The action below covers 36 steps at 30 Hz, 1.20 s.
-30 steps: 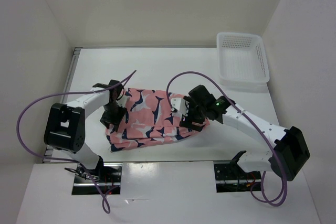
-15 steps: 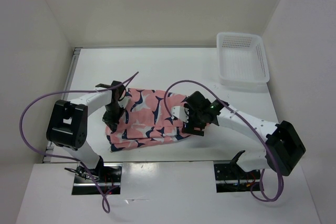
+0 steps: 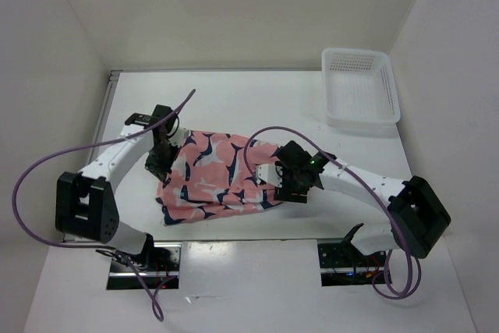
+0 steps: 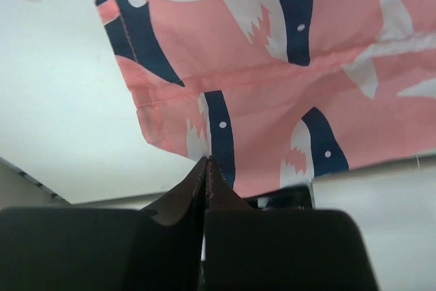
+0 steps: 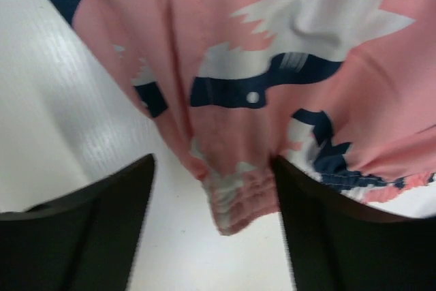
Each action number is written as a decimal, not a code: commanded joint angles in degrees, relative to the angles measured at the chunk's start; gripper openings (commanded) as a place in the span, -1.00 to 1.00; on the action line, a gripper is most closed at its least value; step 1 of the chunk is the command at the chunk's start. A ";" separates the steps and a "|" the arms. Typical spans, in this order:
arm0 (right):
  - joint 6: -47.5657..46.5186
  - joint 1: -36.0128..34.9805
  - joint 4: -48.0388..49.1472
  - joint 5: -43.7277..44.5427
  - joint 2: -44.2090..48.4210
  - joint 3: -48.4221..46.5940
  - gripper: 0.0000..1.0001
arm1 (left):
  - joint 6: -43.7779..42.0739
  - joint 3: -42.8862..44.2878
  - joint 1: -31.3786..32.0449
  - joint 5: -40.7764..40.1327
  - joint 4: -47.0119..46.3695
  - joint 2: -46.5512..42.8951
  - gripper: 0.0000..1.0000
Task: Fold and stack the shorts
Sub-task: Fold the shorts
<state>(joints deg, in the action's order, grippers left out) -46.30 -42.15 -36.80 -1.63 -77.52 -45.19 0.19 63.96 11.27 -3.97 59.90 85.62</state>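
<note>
The shorts (image 3: 218,173), salmon-pink with navy-and-white sharks, lie folded on the white table (image 3: 234,103). My left gripper (image 3: 161,171) is at their left edge. In the left wrist view its jaws (image 4: 206,161) are pressed together on the hem of the shorts (image 4: 272,86), and that edge is raised off the table. My right gripper (image 3: 287,189) is at the right edge. In the right wrist view it (image 5: 213,161) is open, straddling a bunched waistband corner of the shorts (image 5: 272,46); the right finger (image 5: 327,236) touches the cloth and the left finger (image 5: 102,223) stands apart.
A white mesh basket (image 3: 360,97) stands at the back right corner of the table. White walls close in the table on three sides. Purple cables (image 3: 47,161) loop off both arms, and the arm bases sit at the near edge.
My left gripper has shut on the hem, and its arm moved up, raising that edge. My right gripper came down onto the shorts' right corner and its jaws have narrowed.
</note>
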 commanded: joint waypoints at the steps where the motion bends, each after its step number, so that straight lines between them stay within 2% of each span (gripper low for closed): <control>1: 0.15 -0.56 3.74 2.50 -0.53 0.54 0.41 | -0.19 -0.32 -0.37 2.12 8.56 -5.37 -1.00; 3: 0.68 -0.56 4.97 3.21 -1.06 0.54 0.16 | -0.19 -0.33 1.02 1.51 9.52 -8.61 -1.00; 4: 0.69 -0.56 4.98 3.82 -1.58 0.54 -0.03 | -0.19 -0.33 1.56 1.51 10.84 -9.50 -1.00; 6: 0.69 -0.56 5.51 4.35 -1.59 0.54 -0.23 | -0.19 -0.33 2.09 2.46 13.30 -12.13 -1.00; 7: 0.69 -0.56 5.51 4.96 -1.59 0.54 -0.45 | -0.19 -0.33 2.70 2.47 14.27 -12.76 -1.00; 10: -0.45 -0.56 5.51 5.67 -1.06 1.07 -0.91 | -0.19 -2.43 5.16 2.82 14.28 -15.39 -1.00; 12: -0.98 -0.56 6.03 6.37 -1.06 1.07 -1.00 | -0.19 -3.05 6.83 0.37 14.28 -16.02 -1.00; 17: -2.20 -0.56 5.51 8.48 -1.06 0.54 -1.00 | -0.19 -1.12 9.03 -2.53 14.28 -16.62 -1.00; 19: -3.35 -0.56 5.51 9.01 -0.36 1.24 -1.00 | -0.19 -5.16 13.57 -4.46 14.28 -17.33 -1.00; 21: -4.66 -0.56 5.51 9.01 0.17 1.24 -0.92 | -0.19 -4.64 15.61 -4.03 14.28 -16.11 -1.00; 24: -5.98 -0.56 5.51 9.79 0.78 1.24 -0.75 | -0.19 -6.12 17.30 -5.44 14.28 -11.98 -0.83; 25: -5.99 -0.56 4.90 9.80 0.79 1.24 -0.65 | -0.19 -6.13 17.30 -6.22 14.28 -11.36 -0.64; 28: -8.62 -0.56 4.36 10.51 3.68 1.24 -0.14 | -0.19 -8.06 17.30 -7.54 14.28 -13.36 -0.29; 29: -8.63 -0.56 3.76 9.98 6.04 1.85 0.24 | -0.19 -9.72 17.30 -7.55 14.28 -14.51 -0.21; 31: -11.08 -0.56 3.75 9.37 9.21 1.86 0.48 | -0.19 -11.22 17.82 -9.74 14.28 -18.10 -0.18; 34: -11.09 -0.56 4.62 7.53 15.89 0.99 0.48 | -0.19 -10.27 17.82 -10.27 12.80 -21.88 -0.16; 36: -9.60 0.05 6.73 6.12 19.14 -1.47 0.48 | -0.19 -8.60 17.82 -12.89 5.44 -24.35 -0.13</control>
<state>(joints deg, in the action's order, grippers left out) -55.48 -42.24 -33.04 6.57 -63.53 -43.62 0.16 52.66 28.82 -12.95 71.92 65.21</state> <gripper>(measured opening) 0.742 0.428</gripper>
